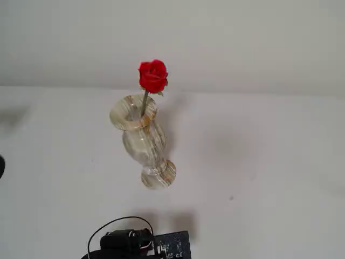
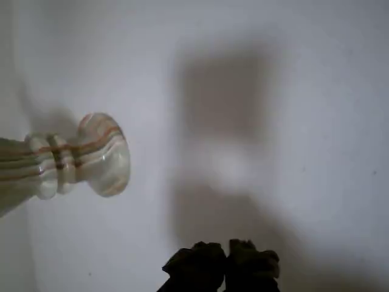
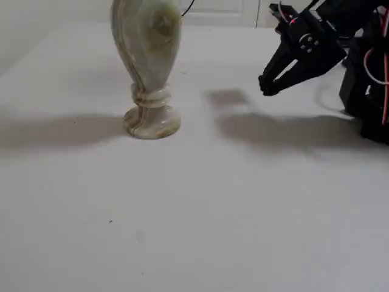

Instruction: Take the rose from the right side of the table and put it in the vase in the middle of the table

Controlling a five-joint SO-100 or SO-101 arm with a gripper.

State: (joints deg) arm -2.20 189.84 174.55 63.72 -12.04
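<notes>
Table (image 1: 259, 162): plain white, flat top, far larger than anything on it; it shows in both fixed views and the wrist view.

Standing directly on it: one vase (image 1: 141, 141), cream-and-tan marbled, upright on its round foot, roughly mid-surface in a fixed view. The foot is in contact with the tabletop in the wrist view (image 2: 100, 155) and in a fixed view (image 3: 152, 121).

Surface marks: soft grey shadows beside the vase foot and across the open area; a tiny dark speck (image 1: 231, 198) right of the vase in a fixed view.
</notes>
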